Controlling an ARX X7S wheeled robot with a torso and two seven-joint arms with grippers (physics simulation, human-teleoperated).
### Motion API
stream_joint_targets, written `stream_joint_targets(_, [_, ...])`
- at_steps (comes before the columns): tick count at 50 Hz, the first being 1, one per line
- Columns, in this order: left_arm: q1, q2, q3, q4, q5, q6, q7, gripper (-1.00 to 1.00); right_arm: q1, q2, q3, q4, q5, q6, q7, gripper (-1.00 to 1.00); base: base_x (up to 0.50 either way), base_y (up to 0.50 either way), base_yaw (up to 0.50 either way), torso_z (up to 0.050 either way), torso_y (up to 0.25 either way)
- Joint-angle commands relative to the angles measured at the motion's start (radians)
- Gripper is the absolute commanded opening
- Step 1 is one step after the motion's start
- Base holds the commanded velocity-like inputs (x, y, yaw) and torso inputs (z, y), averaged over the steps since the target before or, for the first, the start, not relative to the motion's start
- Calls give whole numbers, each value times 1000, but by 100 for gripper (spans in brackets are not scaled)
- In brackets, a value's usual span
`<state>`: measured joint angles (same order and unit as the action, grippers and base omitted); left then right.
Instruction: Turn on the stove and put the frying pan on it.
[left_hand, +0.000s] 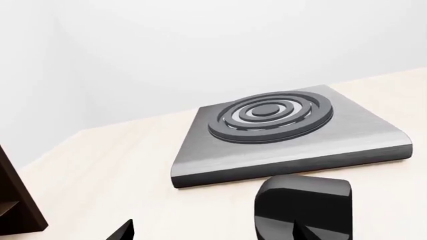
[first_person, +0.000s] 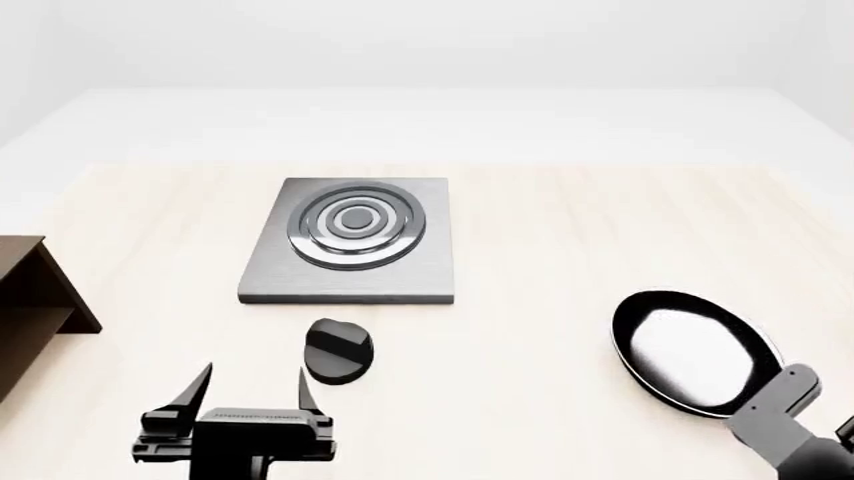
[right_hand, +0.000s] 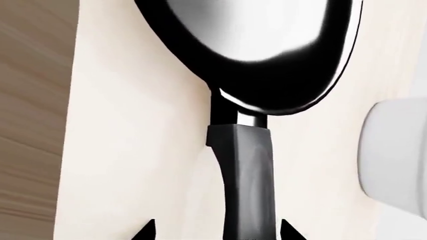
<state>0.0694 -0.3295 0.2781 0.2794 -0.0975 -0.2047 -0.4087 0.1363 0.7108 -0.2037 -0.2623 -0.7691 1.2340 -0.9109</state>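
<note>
Stove (first_person: 350, 240) sits flat on the pale wooden table (first_person: 574, 240), burner rings up; small black knob (first_person: 336, 350) lies just in front of it, apart from the slab; left gripper (first_person: 251, 392) hovers near the knob with jaws spread, holding nothing; frying pan (first_person: 694, 352) rests on the table well to the right of the stove, handle pointing toward the robot; right gripper (right_hand: 217, 231) straddles the handle (right_hand: 245, 180), fingertips apart on either side; cannot tell if they touch it.

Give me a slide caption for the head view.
Left gripper open near the knob, stove ahead, frying pan at right.
</note>
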Motion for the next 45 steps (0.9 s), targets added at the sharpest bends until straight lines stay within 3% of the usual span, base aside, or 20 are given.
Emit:
stream_joint_targets(1, [-2,18,-15,4,14,-10,28,100,-24,-29,44,110,-16,-18,139,100,0,-3,0,0,0])
stream_joint_targets(44, [-14,15,6,-4,14,-24,14,100,3,-69,119,299,7,-102,311,100,5,-4,1,-3,0])
stream_joint_targets(45, [-14,15,7,-5,15,-24,13,100,2,-70,120,299,8,-103,311,-100,15,-4,3,-11,0])
